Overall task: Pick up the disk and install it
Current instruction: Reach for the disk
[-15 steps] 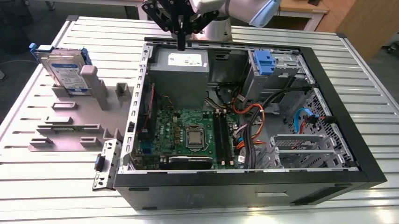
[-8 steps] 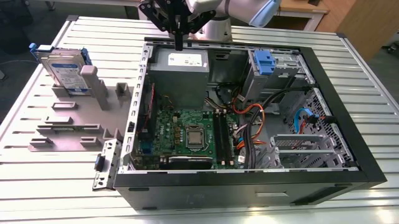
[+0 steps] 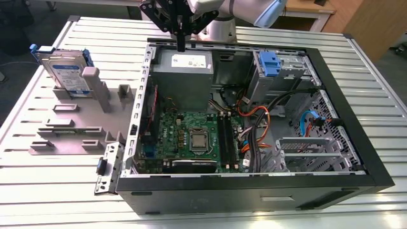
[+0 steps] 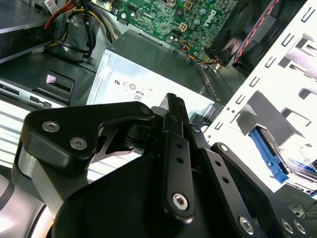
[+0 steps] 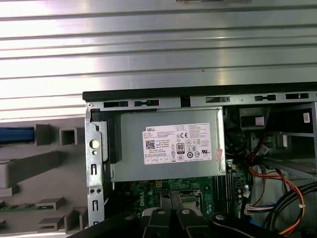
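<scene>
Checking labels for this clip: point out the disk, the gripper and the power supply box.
disk (image 3: 66, 75), exterior view, on its blue-and-white label.
gripper (image 3: 181, 48), exterior view, at its closed fingertips.
power supply box (image 5: 181, 144), first wrist view, on its white sticker.

Grey power supply (image 5: 168, 171) with white sticker (image 5: 177, 144) inside open computer case (image 5: 198, 94), beside green motherboard (image 5: 143, 191).

Your bench (image 3: 45, 191) is a slatted silver metal top, with ribs running across the exterior view. Lying on it you have the open black computer case (image 3: 251, 186), set on its side with the interior facing up. Just beside the case, on the exterior view's left, a flat grey slotted fixture plate (image 3: 70, 126) lies on the bench.
</scene>
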